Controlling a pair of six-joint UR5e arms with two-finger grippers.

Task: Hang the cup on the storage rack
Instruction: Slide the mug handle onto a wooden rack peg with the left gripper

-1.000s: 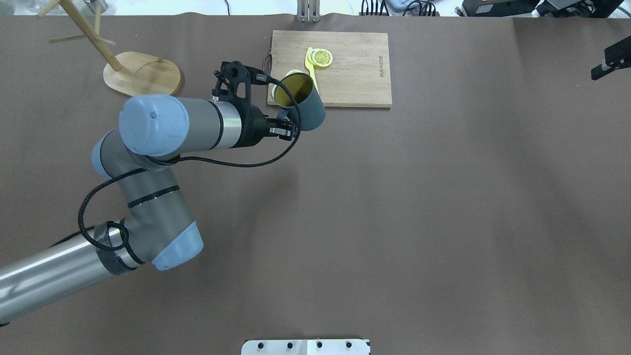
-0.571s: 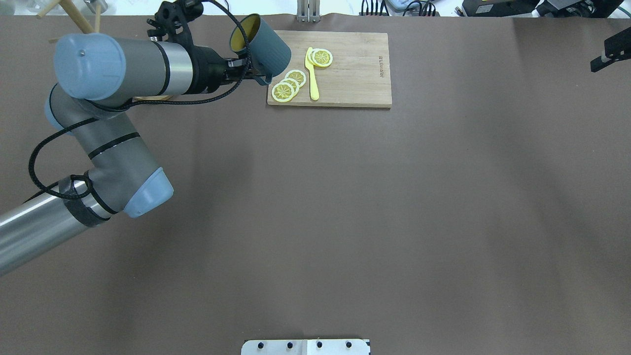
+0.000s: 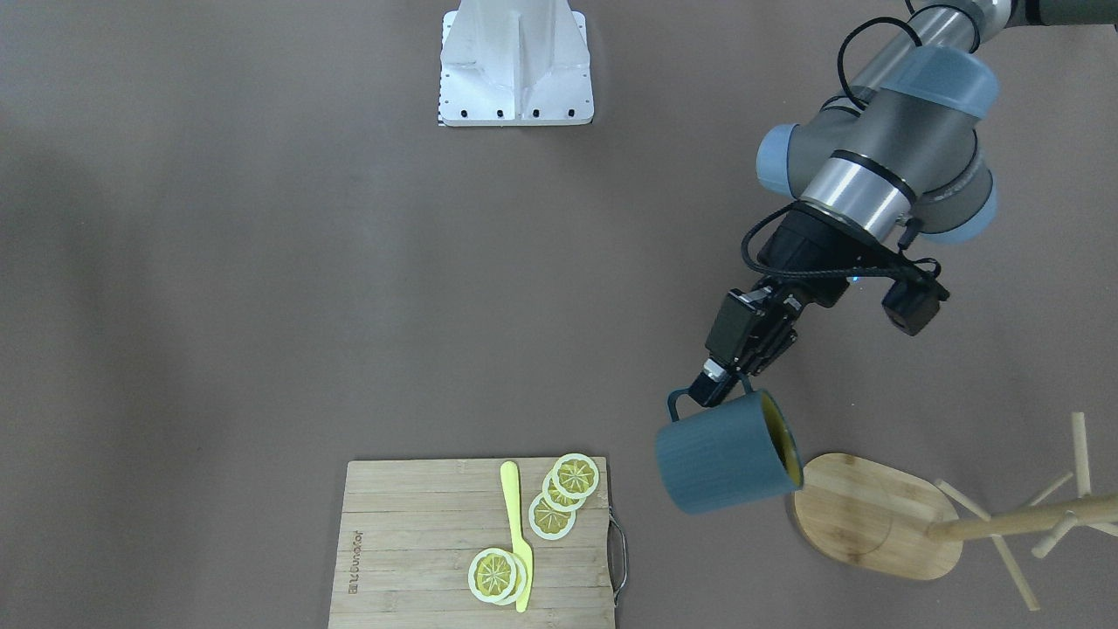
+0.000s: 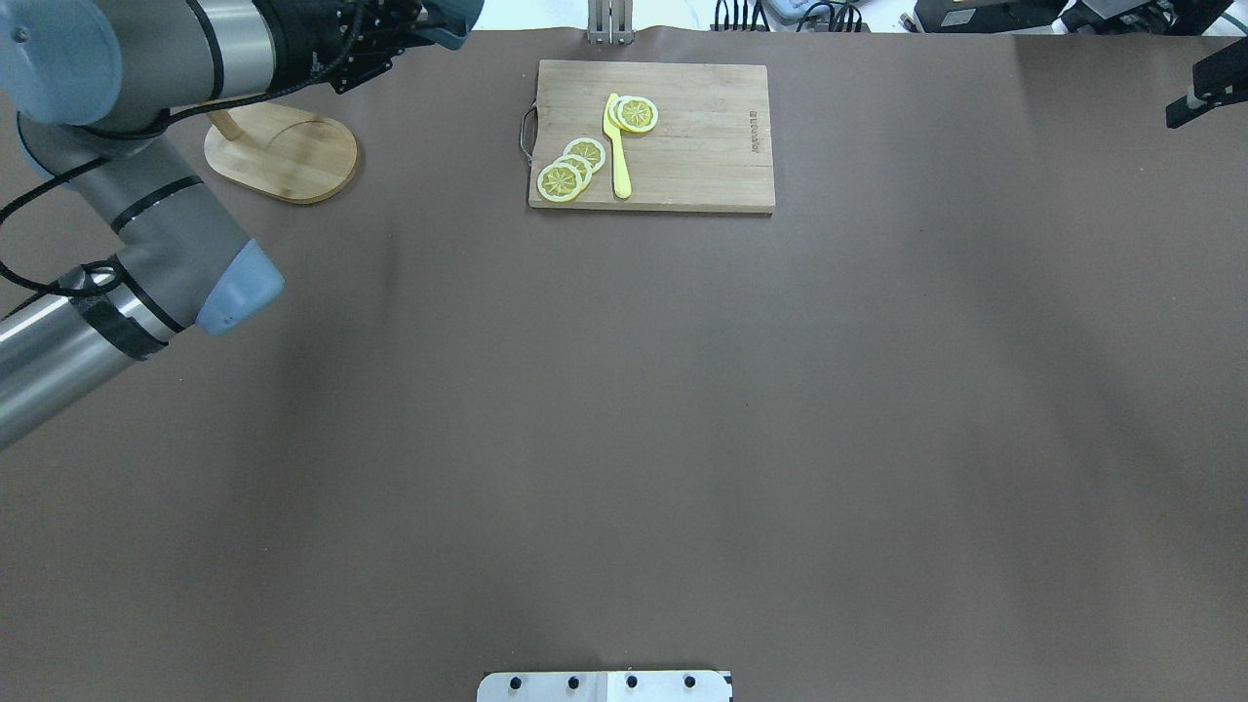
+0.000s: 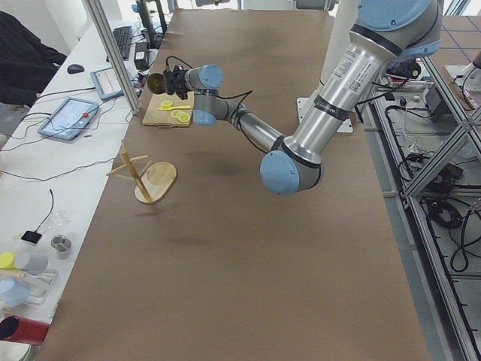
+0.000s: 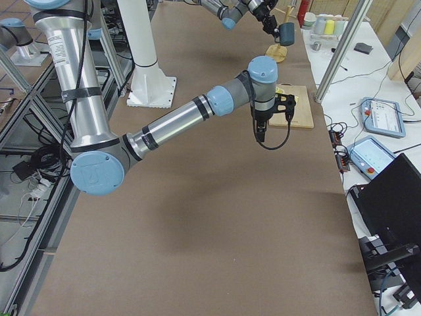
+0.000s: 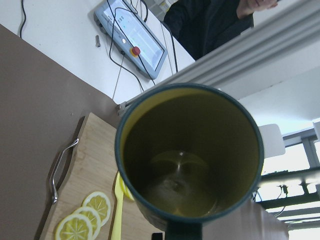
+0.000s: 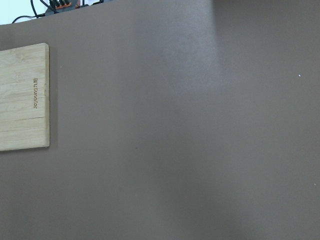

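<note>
Brown cloth covered the whole table [image 3: 262, 262] in the front-facing view. The left gripper [image 3: 714, 384] was pinched tight on the handle of the cup [image 3: 721, 456]. The cup hung in the air on its side. Its yellow mouth was turned toward the storage rack [image 3: 873, 515], just beside the rack's oval base and not touching it. A cutting board [image 3: 419, 542] with lemon slices [image 3: 568, 489] and a yellow knife [image 3: 515, 524] lay near.

From overhead, only a small blue bit, likely the cup, showed at the top edge, past the rack's base.

From the left end, the cup was high above the table and farther along it than the rack. All the rack's pegs were bare. A white desk [image 5: 45, 150] with cables and screens ran along the table's side.

From the right end, the right gripper [image 6: 261, 137] pointed down over the table, well apart from the cup. Whether it was spread or pressed together could not be told.

The left wrist camera looked straight into the empty cup. A person [image 7: 210, 25] in dark clothes was beyond the table.

The right wrist camera saw brown table, one end of the board and a bit of the white desk with cables.

The step in hand looked like carrying the cup to the rack. The next move would call for lining up the handle's loop with a peg tip, sliding it on, then letting go.
</note>
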